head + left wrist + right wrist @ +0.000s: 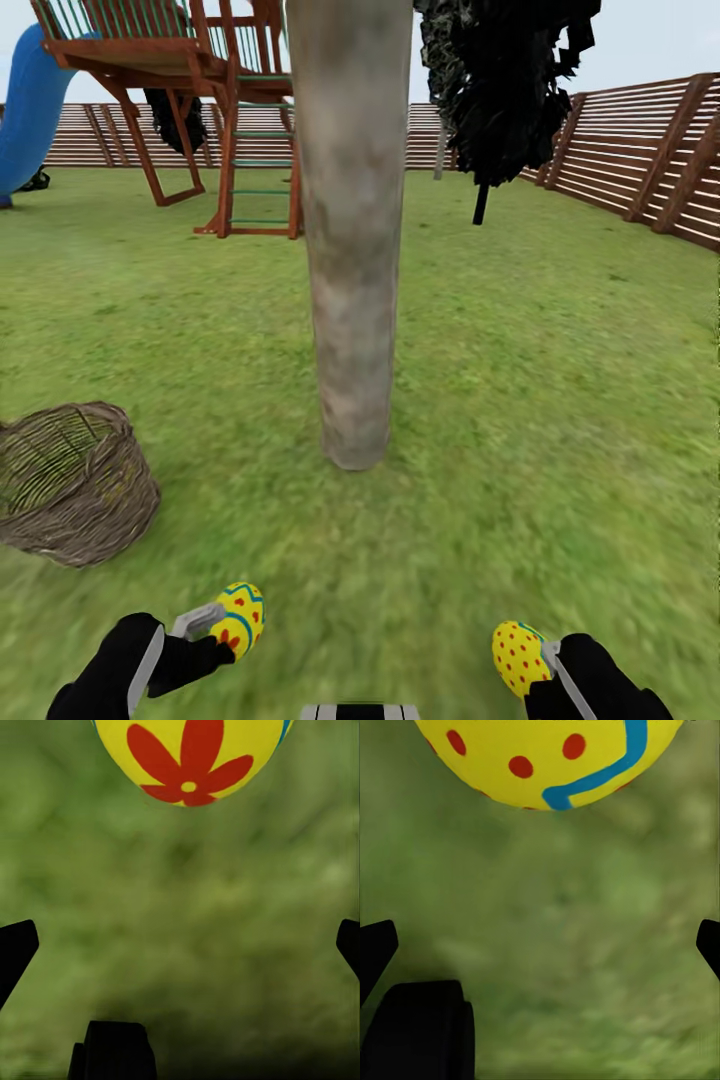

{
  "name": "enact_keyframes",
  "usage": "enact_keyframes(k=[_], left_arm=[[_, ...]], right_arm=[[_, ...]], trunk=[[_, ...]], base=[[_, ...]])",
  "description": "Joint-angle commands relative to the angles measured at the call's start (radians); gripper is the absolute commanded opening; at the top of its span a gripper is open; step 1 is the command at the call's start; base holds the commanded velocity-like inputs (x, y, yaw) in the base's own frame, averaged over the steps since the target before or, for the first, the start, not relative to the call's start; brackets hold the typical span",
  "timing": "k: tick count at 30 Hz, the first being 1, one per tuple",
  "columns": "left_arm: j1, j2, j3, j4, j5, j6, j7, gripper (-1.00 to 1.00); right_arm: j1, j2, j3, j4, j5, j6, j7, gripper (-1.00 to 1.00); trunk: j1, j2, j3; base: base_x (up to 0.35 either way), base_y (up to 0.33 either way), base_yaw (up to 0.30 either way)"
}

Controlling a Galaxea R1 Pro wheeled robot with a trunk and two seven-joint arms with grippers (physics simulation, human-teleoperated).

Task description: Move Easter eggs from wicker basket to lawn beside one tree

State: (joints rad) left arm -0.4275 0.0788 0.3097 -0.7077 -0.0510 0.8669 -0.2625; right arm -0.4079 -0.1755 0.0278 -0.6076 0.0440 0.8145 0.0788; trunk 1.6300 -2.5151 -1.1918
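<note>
Holding: nothing; left pincer (215, 628) is open near one egg (239, 618); right pincer (545, 662) is open near another (518, 656).
Tree (350, 300): just ahead on the lawn (520, 420); basket (70, 480) to the left.
Doing well: draw both open pincers back from the eggs gently to prevent rolling.

mottled green lawn (560, 400), pale tree trunk (350, 250) rising from it mid-view, wicker basket (70, 485) on grass at left, wooden playset (190, 110) far back, slat fence (640, 150) round edge
</note>
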Motion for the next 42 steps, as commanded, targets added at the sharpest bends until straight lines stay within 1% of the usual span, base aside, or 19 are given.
enact_keyframes(k=[1, 5, 8, 14, 42], left_arm=[[0.0, -0.001, 0.003, -0.001, -0.006, 0.004, -0.006, 1.0], [0.0, -0.002, 0.003, 0.006, -0.006, 0.004, -0.006, 1.0], [0.0, -0.004, 0.003, 0.024, -0.006, 0.003, -0.005, 1.0], [0.0, -0.004, 0.003, 0.029, -0.004, 0.003, -0.005, 1.0], [0.0, -0.002, 0.004, 0.03, -0.001, 0.003, -0.008, 1.0]], right_arm=[[0.0, -0.001, 0.003, -0.001, 0.005, 0.005, 0.006, 1.0], [0.0, -0.001, 0.003, -0.001, 0.005, 0.005, 0.006, 1.0], [0.0, -0.001, 0.003, -0.001, 0.005, 0.005, 0.006, 1.0], [0.0, -0.001, 0.003, -0.001, 0.001, 0.007, 0.007, 1.0], [0.0, -0.005, 0.001, 0.0, -0.002, 0.011, 0.007, 1.0]], trunk=[[-0.001, 0.0, 0.003], [-0.003, 0.001, 0.019], [-0.004, 0.002, 0.03], [-0.007, 0.003, 0.053], [-0.019, 0.009, 0.162]], base=[[-0.062, 0.01, 0.0], [-0.06, 0.022, 0.0], [-0.245, 0.152, 0.0], [-0.287, 0.2, -0.07], [-0.282, 0.212, -0.283]])
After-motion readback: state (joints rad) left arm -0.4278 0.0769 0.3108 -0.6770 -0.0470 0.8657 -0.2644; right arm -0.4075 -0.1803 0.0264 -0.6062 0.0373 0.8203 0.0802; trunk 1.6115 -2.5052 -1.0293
